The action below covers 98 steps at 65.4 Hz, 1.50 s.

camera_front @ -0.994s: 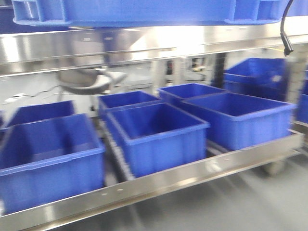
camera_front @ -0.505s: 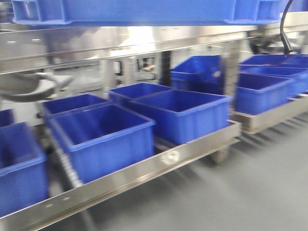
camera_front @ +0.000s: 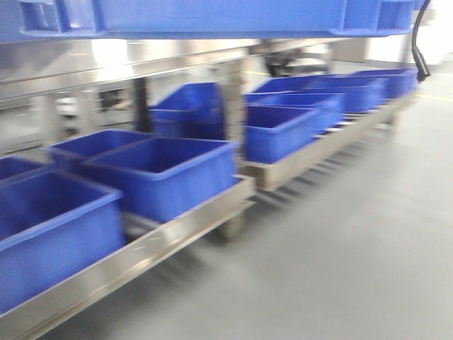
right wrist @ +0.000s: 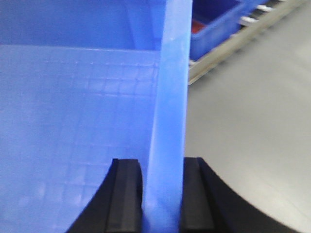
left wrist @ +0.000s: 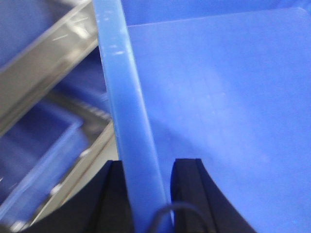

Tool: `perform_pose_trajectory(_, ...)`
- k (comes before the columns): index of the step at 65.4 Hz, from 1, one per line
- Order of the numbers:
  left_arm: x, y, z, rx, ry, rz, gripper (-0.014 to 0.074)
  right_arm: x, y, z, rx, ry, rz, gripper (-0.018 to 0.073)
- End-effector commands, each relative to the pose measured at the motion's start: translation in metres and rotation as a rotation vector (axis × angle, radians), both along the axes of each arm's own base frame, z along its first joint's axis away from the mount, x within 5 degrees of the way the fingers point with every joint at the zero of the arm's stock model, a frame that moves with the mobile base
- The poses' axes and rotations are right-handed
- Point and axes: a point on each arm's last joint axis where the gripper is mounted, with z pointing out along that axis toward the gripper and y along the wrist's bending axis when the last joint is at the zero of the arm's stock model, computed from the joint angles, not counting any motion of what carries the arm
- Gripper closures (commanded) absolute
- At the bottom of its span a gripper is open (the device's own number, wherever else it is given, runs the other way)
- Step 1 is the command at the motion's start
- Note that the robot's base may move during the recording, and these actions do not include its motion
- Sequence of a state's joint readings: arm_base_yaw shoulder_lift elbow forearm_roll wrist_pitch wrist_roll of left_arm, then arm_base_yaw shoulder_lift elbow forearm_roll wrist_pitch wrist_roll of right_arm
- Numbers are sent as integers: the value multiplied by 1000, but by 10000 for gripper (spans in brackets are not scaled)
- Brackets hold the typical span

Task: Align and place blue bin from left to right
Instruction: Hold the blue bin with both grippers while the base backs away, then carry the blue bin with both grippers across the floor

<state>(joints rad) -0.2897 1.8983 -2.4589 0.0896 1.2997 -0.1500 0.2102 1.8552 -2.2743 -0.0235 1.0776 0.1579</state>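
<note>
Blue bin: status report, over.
Left hand shut on rim of large bright-blue plastic bin; right hand shut on opposite rim. Bin lifted, not placed. Smaller blue bins on steel racks to left.

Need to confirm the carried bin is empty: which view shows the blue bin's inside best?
Right wrist view: the blue bin shows its gridded floor, bare where visible, its wall clamped in the right pincer. The left wrist view gives a blurrier floor beside the left pincer. The front view catches only its rim along the top.

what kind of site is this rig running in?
Probably a factory or warehouse line: rows of open blue totes on long stainless-steel racks, smooth grey floor; the blue bin is carried up top.
</note>
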Motion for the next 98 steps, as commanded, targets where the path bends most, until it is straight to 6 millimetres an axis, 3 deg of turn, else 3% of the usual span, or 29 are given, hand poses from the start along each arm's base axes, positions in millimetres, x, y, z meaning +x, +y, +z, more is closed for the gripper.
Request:
perform_pose_trajectory(1, -11, -5, 21, -64, -109, -55, 707, -2, 0, 18, 11, -129, 10, 629)
perform_pose_trajectory(98, -11, -5, 21, -62, -109, -54, 707, -2, 0, 18, 13, -129, 11, 629)
